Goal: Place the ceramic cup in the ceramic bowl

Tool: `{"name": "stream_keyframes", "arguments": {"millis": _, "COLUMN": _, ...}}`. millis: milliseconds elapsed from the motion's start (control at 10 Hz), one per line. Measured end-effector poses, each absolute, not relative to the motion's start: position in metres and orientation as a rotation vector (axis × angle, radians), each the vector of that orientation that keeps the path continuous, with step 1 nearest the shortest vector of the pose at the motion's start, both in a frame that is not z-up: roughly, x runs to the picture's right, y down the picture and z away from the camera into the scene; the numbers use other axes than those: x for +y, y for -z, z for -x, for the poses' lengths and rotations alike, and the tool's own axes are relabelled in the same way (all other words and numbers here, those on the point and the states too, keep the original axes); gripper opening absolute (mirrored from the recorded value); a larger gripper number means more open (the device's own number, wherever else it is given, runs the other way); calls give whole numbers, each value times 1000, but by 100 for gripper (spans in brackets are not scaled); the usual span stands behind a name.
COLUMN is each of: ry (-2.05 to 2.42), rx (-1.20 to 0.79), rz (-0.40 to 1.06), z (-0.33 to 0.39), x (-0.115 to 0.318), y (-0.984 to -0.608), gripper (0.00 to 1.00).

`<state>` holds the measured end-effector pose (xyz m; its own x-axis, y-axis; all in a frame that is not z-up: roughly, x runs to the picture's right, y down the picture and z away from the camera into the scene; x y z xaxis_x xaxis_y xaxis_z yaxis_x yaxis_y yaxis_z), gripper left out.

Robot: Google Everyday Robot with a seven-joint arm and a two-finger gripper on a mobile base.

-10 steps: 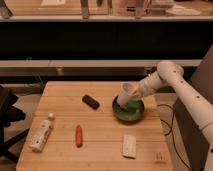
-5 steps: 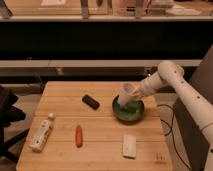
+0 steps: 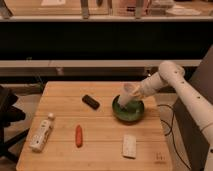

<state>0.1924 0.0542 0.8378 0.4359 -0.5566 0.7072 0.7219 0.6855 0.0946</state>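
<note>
You had the gripper (image 3: 136,93) over the right rear part of the light wooden tabletop (image 3: 102,150), directly above the round, glossy dark green ceramic bowl (image 3: 129,118). Its jaws were closed on the small cream-white ceramic cup (image 3: 126,95), taking it at the upper right, near the rim. The cup was tilted, with its mouth up and to the right and its base pointing down-left into the bowl's opening. Whether the base touched the bowl's inside could not be told. Your white arm (image 3: 186,97) came in from the right edge and sloped down to the cup. Left of the bowl and apart from it lay a small black oblong object (image 3: 90,101). Nearer the front, a slim orange stick-shaped item (image 3: 78,135) lay lengthwise. A white bottle with a round cap (image 3: 42,134) lay on its side near the left edge. A flat white rectangular packet (image 3: 129,146) lay in front of the bowl, apart from it.
</note>
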Motion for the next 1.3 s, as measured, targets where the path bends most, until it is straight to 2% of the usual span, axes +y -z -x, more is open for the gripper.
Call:
{"name": "stream_keyframes", "arguments": {"millis": 400, "ry": 802, "rx": -784, "rz": 236, "z": -194, "x": 55, "y": -838, "gripper": 6}}
{"name": "stream_keyframes", "arguments": {"millis": 700, "ry": 802, "rx": -786, "rz": 237, "z": -195, "x": 56, "y": -838, "gripper": 21}}
{"name": "stream_keyframes", "arguments": {"millis": 1300, "ry": 800, "rx": -785, "rz": 237, "z": -198, "x": 57, "y": -838, "gripper": 21}}
